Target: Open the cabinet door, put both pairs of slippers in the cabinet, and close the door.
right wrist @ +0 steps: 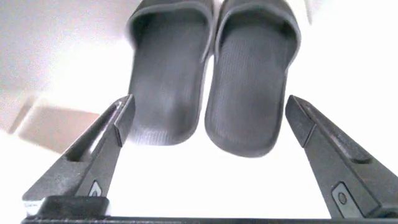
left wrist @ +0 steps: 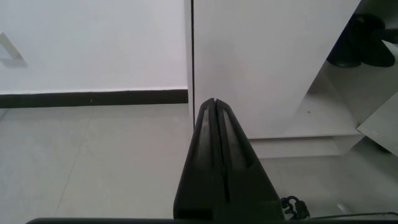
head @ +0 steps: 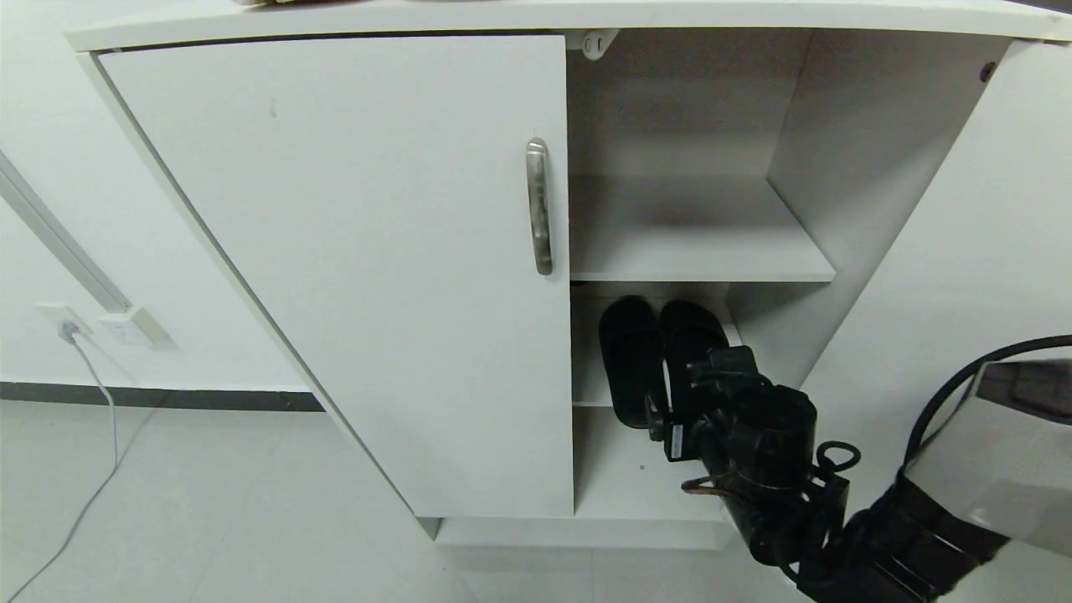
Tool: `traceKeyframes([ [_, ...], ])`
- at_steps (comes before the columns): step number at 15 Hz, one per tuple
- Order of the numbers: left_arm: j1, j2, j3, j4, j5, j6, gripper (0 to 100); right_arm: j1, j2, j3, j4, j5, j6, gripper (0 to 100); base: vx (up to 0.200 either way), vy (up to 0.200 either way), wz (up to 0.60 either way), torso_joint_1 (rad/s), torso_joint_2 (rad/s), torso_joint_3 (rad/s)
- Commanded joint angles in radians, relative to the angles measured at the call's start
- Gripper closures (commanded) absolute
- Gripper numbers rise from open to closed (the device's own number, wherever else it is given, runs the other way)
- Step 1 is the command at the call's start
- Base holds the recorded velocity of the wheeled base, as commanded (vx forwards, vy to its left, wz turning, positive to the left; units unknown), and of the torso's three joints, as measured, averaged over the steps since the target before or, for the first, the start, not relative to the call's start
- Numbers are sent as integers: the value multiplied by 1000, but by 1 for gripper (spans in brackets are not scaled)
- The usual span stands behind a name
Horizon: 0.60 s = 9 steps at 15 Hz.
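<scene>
Right end effector (right wrist: pixel 209 104), spread wide and empty, sits at the open right side of the cabinet (head: pixel 837 167), just before the black slippers (head: pixel 634 360), which lie side by side on a lower shelf inside. Left end effector (left wrist: pixel 214 109), fingers pressed together and empty, hangs low before the cabinet's closed left door (head: pixel 335 251).
</scene>
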Motion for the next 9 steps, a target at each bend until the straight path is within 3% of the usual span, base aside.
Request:
traceKeyframes([
  [1,0,1,0,0,0,0,100,43,-68,52,-14,-3,-2,0,0,0,0,0,0,0],
  [2,0,1,0,0,0,0,100,43,-65,52,-14,-3,-2,0,0,0,0,0,0,0],
  [8,0,1,0,0,3,-3,100,48,-67,54,-15,-9,-2,0,-200,0,0,4,-1,2],
  [9,0,1,0,0,3,-3,100,48,-67,54,-15,-9,-2,0,0,0,0,0,0,0],
])
